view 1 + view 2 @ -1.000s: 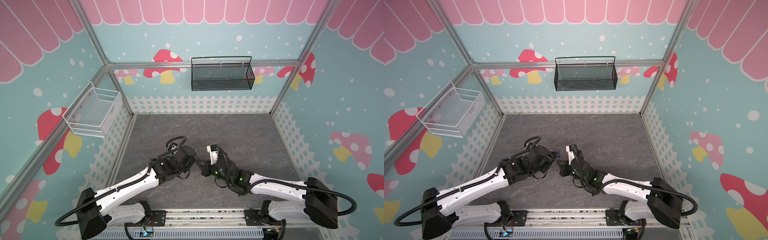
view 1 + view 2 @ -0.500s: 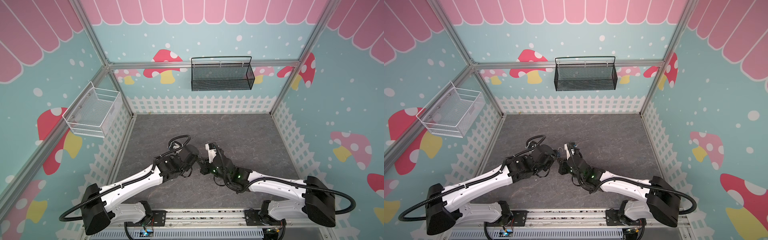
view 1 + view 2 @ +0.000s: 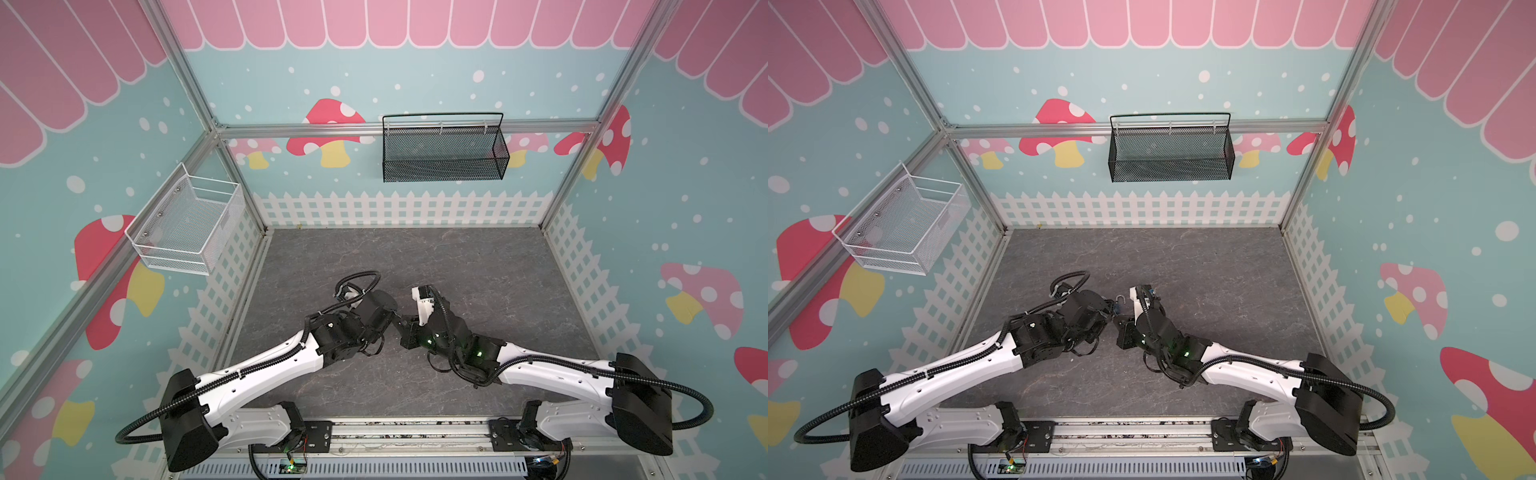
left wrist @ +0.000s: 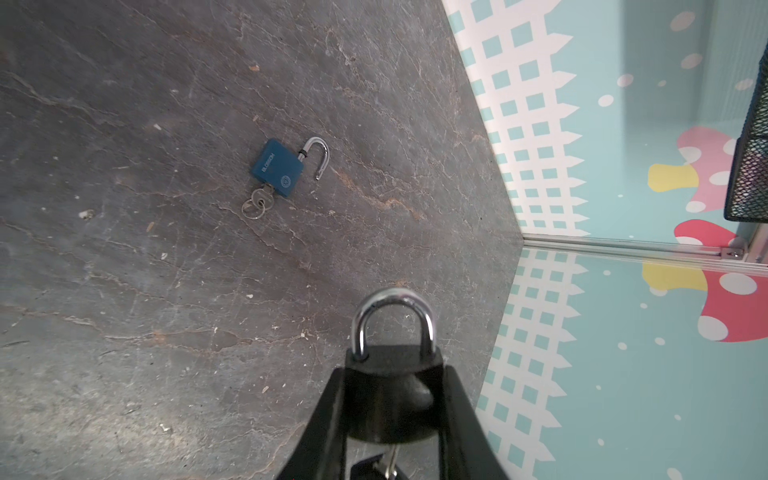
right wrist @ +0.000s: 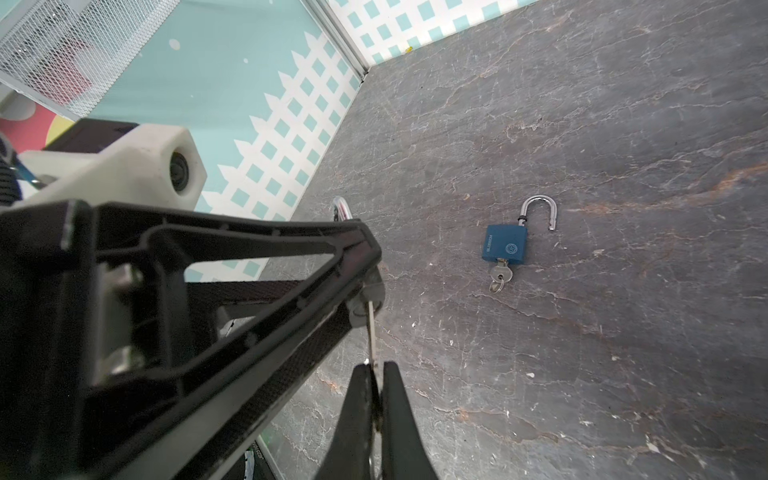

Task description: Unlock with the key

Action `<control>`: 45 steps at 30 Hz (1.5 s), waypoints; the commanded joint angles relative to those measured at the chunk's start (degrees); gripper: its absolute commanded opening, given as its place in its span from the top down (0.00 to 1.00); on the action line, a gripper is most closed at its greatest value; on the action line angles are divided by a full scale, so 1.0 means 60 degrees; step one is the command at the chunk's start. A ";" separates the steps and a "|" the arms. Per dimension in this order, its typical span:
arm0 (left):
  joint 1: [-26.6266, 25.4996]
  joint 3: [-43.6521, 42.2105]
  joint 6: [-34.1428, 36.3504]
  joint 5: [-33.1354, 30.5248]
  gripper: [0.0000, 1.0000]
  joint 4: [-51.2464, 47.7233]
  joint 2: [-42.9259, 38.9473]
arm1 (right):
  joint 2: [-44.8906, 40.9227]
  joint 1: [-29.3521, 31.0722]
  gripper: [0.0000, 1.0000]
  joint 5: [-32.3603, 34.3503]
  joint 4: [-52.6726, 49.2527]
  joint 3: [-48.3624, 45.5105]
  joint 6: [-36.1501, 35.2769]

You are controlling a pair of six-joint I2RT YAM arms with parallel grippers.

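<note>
A black padlock (image 4: 392, 399) with a shut silver shackle (image 4: 392, 320) sits between the fingers of my left gripper (image 4: 392, 374), which is shut on its body above the floor. My right gripper (image 5: 377, 370) is shut on the bow of a silver key (image 5: 371, 332). The key's blade runs up into the underside of the padlock, beside a left finger (image 5: 249, 249). In both top views the two grippers meet at mid-floor, left gripper (image 3: 392, 318) against right gripper (image 3: 405, 324).
A blue padlock (image 4: 276, 166) lies flat on the grey floor with its shackle swung open and its own key in it, also seen in the right wrist view (image 5: 505, 245). A black mesh basket (image 3: 442, 147) hangs on the back wall, a white one (image 3: 187, 226) on the left wall.
Both arms have shifted a little, the left wrist drifting rightward and closer to the right gripper. Both grips have stayed the same.
</note>
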 commanded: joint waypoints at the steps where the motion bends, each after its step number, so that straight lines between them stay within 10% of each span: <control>1: -0.0494 0.0074 -0.0041 0.0954 1.00 -0.0354 -0.0003 | 0.0108 -0.0110 1.00 -0.0009 0.1922 0.0336 0.0332; 6: -0.0485 -0.0034 0.0307 0.1006 1.00 -0.0771 -0.0142 | -0.0181 -0.0491 1.00 -0.1172 0.2788 0.0079 0.0986; 23: -0.0310 -0.0752 -0.0283 0.1522 1.00 -0.1027 -0.0561 | 0.0682 -0.0107 1.00 0.0447 0.1096 0.0806 -0.0875; 34: 0.0097 -0.1324 -0.0544 0.3051 1.00 -0.0591 -0.0442 | 0.1121 -0.0541 1.00 -0.2555 0.3540 -0.0399 0.2548; 45: 0.0141 -0.1219 -0.0594 0.3271 1.00 -0.0970 -0.0154 | 0.1625 -0.0086 1.00 -0.0885 0.2215 0.0021 0.0610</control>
